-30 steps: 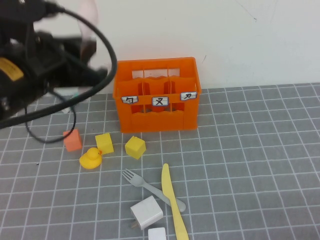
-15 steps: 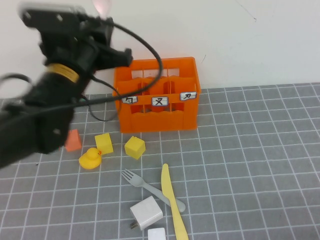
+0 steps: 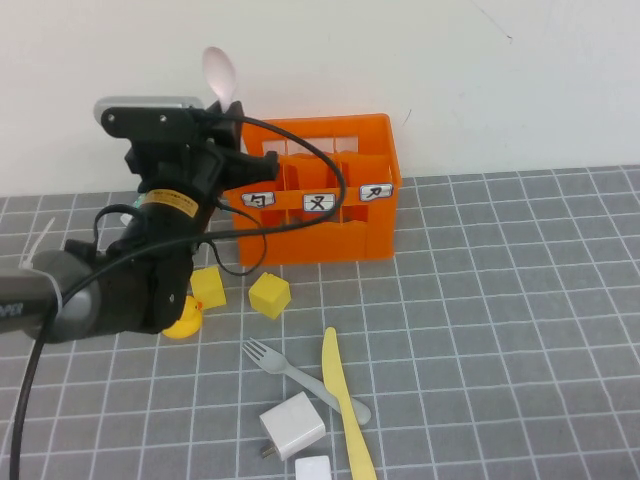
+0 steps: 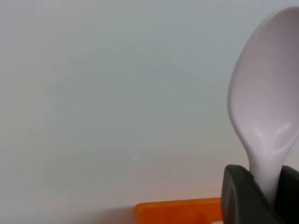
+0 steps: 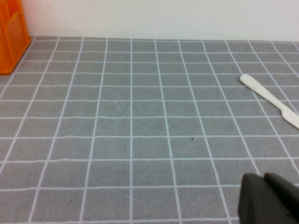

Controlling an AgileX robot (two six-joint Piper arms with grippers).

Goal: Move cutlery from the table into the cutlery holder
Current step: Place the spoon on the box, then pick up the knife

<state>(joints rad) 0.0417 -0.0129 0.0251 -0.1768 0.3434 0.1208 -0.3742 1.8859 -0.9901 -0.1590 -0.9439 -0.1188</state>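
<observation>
My left gripper (image 3: 223, 112) is shut on a white spoon (image 3: 219, 72) and holds it upright, bowl up, just above the left end of the orange cutlery holder (image 3: 318, 233). In the left wrist view the spoon (image 4: 264, 121) stands between the dark fingers (image 4: 238, 196), with the holder's rim (image 4: 177, 209) below. A grey fork (image 3: 290, 370) and a yellow knife (image 3: 345, 405) lie on the mat in front of the holder. My right gripper (image 5: 268, 198) is shut and empty, well above the mat; it does not show in the high view.
Two yellow cubes (image 3: 208, 288) (image 3: 270, 295) and a yellow duck (image 3: 183, 318) lie left of the fork. Two white blocks (image 3: 293, 424) (image 3: 313, 468) sit at the front. In the right wrist view a white knife-like piece (image 5: 271, 100) lies on the mat, and the holder's corner (image 5: 11, 37) shows.
My left arm has swung right from the far left with the spoon in it, and now stands beside the holder's left end. It now covers the orange block.
</observation>
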